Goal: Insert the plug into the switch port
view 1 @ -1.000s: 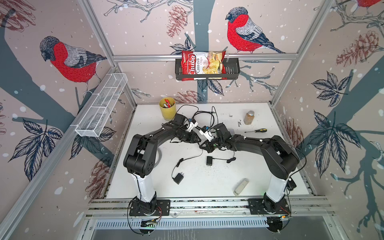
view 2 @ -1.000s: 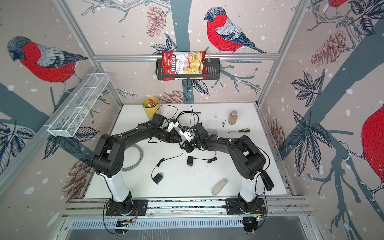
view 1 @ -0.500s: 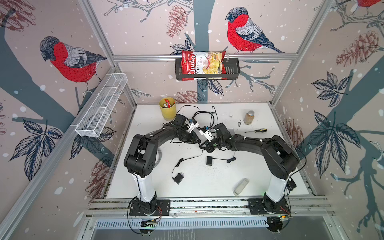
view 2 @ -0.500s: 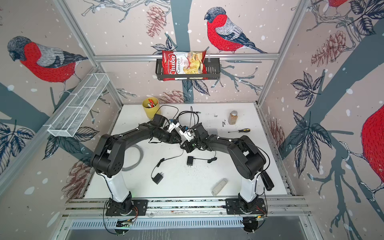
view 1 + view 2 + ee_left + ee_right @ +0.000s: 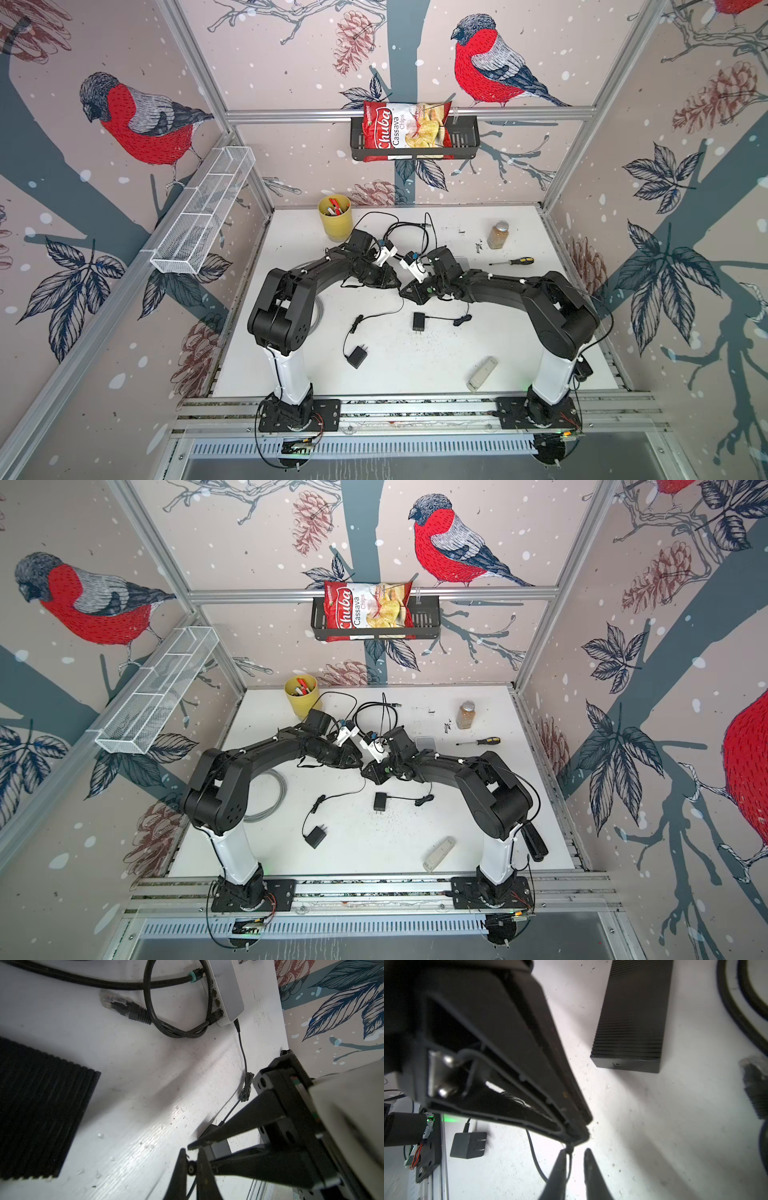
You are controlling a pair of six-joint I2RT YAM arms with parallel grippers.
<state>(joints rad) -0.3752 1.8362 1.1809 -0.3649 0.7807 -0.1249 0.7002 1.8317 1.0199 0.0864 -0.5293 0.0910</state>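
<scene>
In the left wrist view my left gripper (image 5: pixel 191 1153) is shut on the plug (image 5: pixel 191 1166), a small round barrel end on a thin black cable. The right wrist view shows that plug (image 5: pixel 570 1148) at the tips of the left fingers (image 5: pixel 550 1088). My right gripper (image 5: pixel 575 1152) is open just below it, and the cable runs along one finger. The switch (image 5: pixel 633 1012), a black ribbed box, lies flat with a small round port (image 5: pixel 617 1064) on its end face. It also shows in the left wrist view (image 5: pixel 41 1115). In both top views the two grippers (image 5: pixel 395 282) (image 5: pixel 406 291) meet mid-table.
A white hub (image 5: pixel 226 991) with network cables plugged in lies behind my right arm. A loose network connector (image 5: pixel 112 1001) lies beside it. Two black adapters (image 5: pixel 356 356) (image 5: pixel 418 322) sit nearer the front. A yellow cup (image 5: pixel 335 216), a jar (image 5: pixel 498 235) and a screwdriver (image 5: pixel 513 262) stand at the back.
My left gripper has closed on the plug. My right gripper, shut before, has opened a little off the cable. Both arms have stayed almost in place.
</scene>
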